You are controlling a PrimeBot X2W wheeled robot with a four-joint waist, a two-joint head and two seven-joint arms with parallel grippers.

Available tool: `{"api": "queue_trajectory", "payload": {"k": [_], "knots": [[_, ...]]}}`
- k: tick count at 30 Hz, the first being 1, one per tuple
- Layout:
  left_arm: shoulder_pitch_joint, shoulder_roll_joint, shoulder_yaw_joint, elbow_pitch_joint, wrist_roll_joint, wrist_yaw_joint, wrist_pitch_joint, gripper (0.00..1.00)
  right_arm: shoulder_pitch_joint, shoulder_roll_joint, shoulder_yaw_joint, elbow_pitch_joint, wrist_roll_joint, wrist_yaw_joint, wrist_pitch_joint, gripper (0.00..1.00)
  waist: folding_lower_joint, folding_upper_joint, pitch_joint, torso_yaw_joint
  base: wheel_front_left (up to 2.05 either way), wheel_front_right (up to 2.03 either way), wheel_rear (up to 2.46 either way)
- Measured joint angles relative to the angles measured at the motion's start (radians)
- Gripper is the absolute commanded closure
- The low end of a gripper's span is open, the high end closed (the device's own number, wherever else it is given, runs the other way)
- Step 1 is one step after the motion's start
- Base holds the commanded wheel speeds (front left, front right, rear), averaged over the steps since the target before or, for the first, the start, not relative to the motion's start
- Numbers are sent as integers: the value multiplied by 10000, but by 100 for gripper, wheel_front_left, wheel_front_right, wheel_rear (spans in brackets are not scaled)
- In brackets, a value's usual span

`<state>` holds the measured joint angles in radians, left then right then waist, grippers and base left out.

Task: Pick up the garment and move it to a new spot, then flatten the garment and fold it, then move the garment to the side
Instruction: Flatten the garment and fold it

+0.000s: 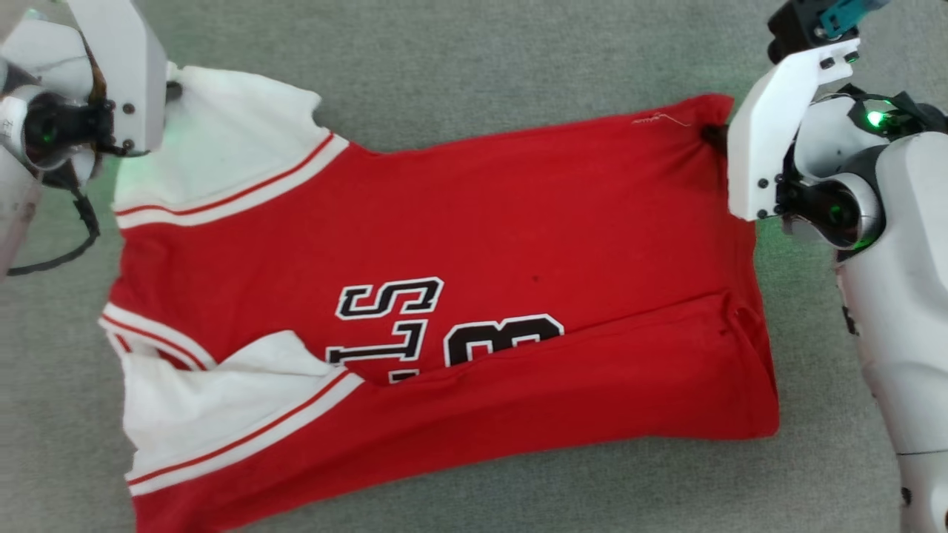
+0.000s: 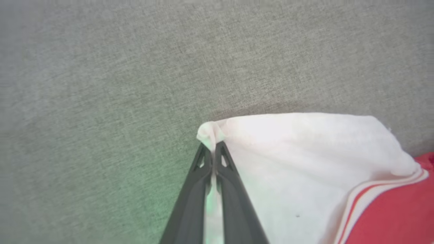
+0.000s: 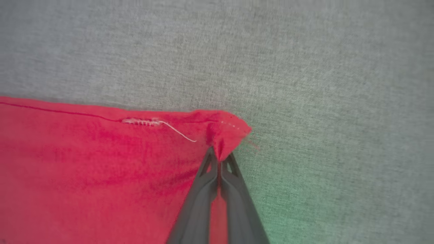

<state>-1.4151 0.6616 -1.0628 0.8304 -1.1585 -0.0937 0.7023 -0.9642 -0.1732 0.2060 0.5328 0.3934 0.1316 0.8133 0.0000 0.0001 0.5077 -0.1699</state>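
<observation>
Nearest you, the garment (image 1: 459, 244) lies spread on the grey cloth surface (image 1: 474, 66). Its long near edge is folded up over the lower half of the black lettering (image 1: 444, 326), and the near white sleeve (image 1: 222, 400) is turned in with it. The fold sits loosely with a soft ridge — this is thin, limp knit, light, and it drapes wherever it is unsupported. I judge it won't slip from a firm pinch, but it will stretch and bunch if you pull unevenly, and the textured surface may drag the lower layer.

At the far edge, both tools have their hold. Your left gripper (image 2: 213, 147) is closed tight on the tip of the far white sleeve (image 2: 305, 152), a small nub of cloth poking past the tips. Your right gripper (image 3: 219, 157) is pinched down on the far hem corner (image 3: 234, 130) of the red body, beside a loose white thread (image 3: 176, 130). Those two corners are the sensible places to hold — lift both together and level, so the far half comes over without sagging in the middle.
</observation>
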Motion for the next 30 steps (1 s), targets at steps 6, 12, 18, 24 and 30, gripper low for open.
{"api": "queue_trajectory", "payload": {"k": [6,12,18,24,30], "knots": [[27,-21,63,-161,-82,-198,-416,100,401,-589,295,-474,130,-2,-334,100,0,0,-463,327,0,0,0],[328,174,-4,-1183,-117,-293,-673,100,1372,-1352,514,-1381,422,-2,-353,100,0,0,-1071,736,0,0,0],[1126,805,-190,-2855,-151,56,-550,100,2776,-1912,291,-2539,640,-2,44,100,0,0,-1781,1157,0,0,0],[2243,1933,-322,-5582,-284,1223,-368,100,4432,-2406,-165,-3870,823,-2,773,100,0,0,-2509,1557,0,0,0],[3791,2901,-631,-7992,-646,2441,-343,100,6161,-2514,-696,-4838,926,-2,1392,100,0,0,-3110,1921,0,0,0]]}}
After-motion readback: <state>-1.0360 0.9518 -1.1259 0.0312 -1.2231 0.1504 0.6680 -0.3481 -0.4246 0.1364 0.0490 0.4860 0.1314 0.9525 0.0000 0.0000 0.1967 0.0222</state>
